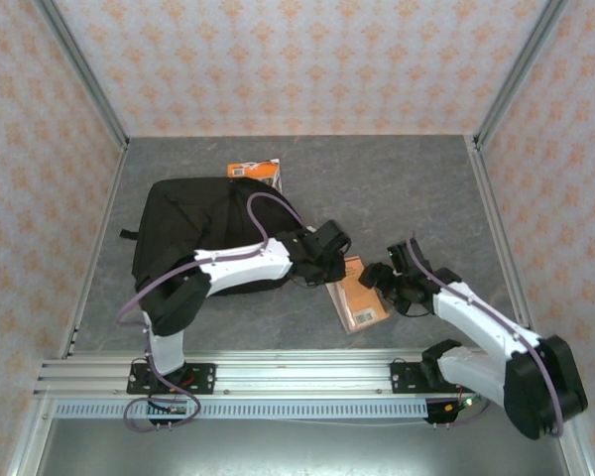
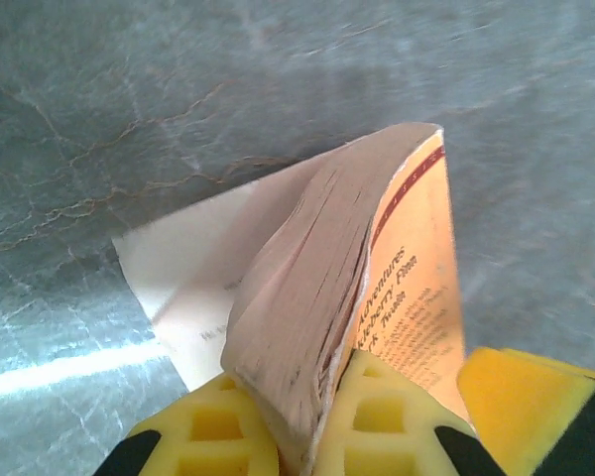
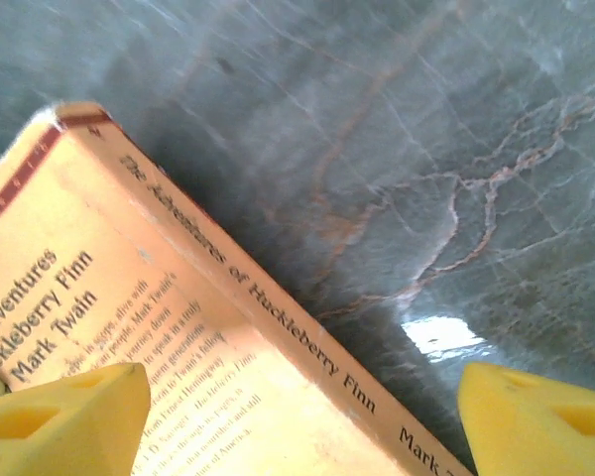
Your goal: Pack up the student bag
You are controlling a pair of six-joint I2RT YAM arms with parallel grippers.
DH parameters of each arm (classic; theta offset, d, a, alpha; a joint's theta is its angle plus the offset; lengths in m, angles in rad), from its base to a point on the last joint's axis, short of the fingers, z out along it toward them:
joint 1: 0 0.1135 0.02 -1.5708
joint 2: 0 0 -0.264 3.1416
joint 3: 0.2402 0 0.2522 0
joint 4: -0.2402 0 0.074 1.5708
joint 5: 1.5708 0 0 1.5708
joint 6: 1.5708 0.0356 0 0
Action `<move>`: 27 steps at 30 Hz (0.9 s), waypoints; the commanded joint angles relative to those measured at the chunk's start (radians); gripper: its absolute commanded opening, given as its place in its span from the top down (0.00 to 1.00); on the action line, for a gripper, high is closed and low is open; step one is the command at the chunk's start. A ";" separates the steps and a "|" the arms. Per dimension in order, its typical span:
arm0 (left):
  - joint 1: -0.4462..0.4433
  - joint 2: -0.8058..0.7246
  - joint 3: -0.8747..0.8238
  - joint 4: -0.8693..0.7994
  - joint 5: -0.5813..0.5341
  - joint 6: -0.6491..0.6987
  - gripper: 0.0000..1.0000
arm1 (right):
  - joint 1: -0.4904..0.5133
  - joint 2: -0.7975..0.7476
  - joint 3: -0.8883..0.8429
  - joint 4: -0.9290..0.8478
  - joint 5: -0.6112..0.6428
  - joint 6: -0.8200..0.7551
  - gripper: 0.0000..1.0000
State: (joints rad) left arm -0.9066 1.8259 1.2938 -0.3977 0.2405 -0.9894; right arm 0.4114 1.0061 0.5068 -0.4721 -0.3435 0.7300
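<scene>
**Present state.** The student bag (image 1: pixel 188 220) lies flat on the counter (image 1: pixel 397 188), left of centre in the top view. The left arm reaches across its lower edge. An orange paperback (image 1: pixel 362 297) lies just right of the bag, at the centre of the frame.

The left fingers (image 2: pixel 218 431) are closed tight on the paperback's page block and back cover. A loose white leaf or cover splays out toward the left of the wrist view. The right fingers (image 3: pixel 69 416) stand wide apart and hold nothing. One hangs over the back cover and the other over bare counter beyond the spine.

**Step in hand (judged).** Lift the paperback and carry it to the bag.

1. Raise the book slowly. The pinch sits at one edge, so the free end is likely to sag and fan.
2. Move the right fingers clear of the cover before the book travels.
3. Keep the splayed leaf from folding under on entry to the bag.
4. Approach the bag from its open side.

**Not determinable.**
- Whether the bag's zipper is open, and where its mouth lies. The fabric reads as uniform black.
- The bag's lower right part, which the left arm covers.
- A second orange item (image 1: pixel 255 171) at the bag's upper edge, which is partly covered.
</scene>
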 commanded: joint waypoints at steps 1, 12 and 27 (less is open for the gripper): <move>0.029 -0.135 -0.026 0.067 0.041 0.061 1.00 | -0.006 -0.095 0.039 -0.018 -0.009 -0.026 0.14; 0.098 -0.445 -0.162 0.141 0.102 0.110 1.00 | -0.023 -0.209 -0.042 0.417 -0.468 0.081 0.09; 0.130 -0.504 -0.179 0.059 0.125 0.176 0.66 | -0.024 -0.292 -0.022 0.481 -0.464 0.146 0.80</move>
State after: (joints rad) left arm -0.7956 1.3746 1.1244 -0.3267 0.3611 -0.8371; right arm 0.3908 0.7296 0.4503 0.0162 -0.8303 0.8783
